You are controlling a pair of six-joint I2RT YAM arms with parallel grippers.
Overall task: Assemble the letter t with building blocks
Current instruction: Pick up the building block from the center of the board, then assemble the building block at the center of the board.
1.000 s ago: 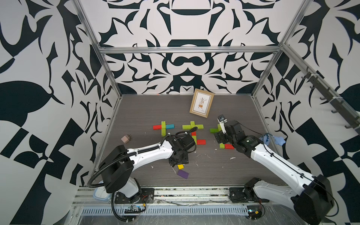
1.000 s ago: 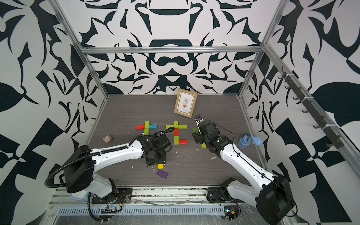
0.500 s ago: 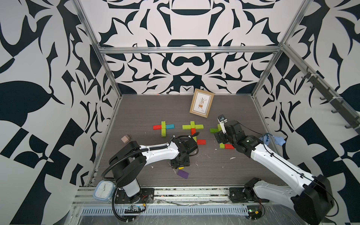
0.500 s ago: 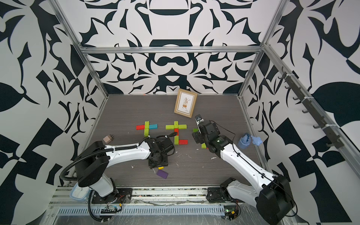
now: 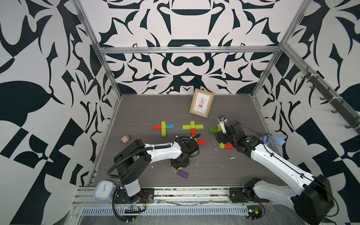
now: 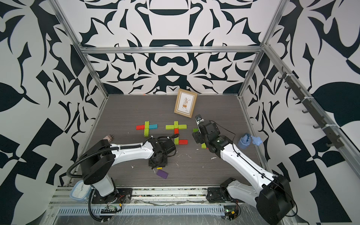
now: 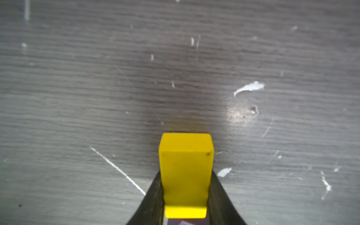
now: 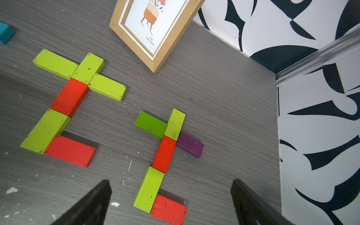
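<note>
Down at the front left, beside the left arm's base, sits a pale blue alarm clock (image 5: 103, 191); its face is too small to read. Further back, near the left wall, lies a small brown cube (image 5: 125, 138) with two prongs. The left gripper (image 7: 186, 175) is low over the grey table (image 5: 214, 171), its fingers (image 7: 155, 194) clamped on the long sides of a yellow block (image 7: 185, 171). From above its body hides all but a sliver of that block. Just beside it, toward the front, a purple block (image 5: 182, 174) lies flat and alone. White flecks and scratches dot the boards around them.

Behind the left arm lies a red, green and blue cross (image 5: 163, 128), well clear of both arms. Next comes a green and red t (image 5: 192, 127) with a red foot block turned to the right; the left arm's wrist and cable cover part of its stem in both top views. A wooden picture frame (image 5: 201, 102) leans at the back, showing a drawn potted plant. Under the drawing are two lines of tiny print that seem to read 4"x6" and 10cmx15cm.

To the right lies a third t (image 8: 164, 153) in dark green, lime, purple and red. The right gripper (image 8: 171, 183) hangs over its lower end with jaws spread wide, holding nothing, and hides much of it from above. By the right wall sits a light blue object (image 6: 246, 141) that I cannot identify.
</note>
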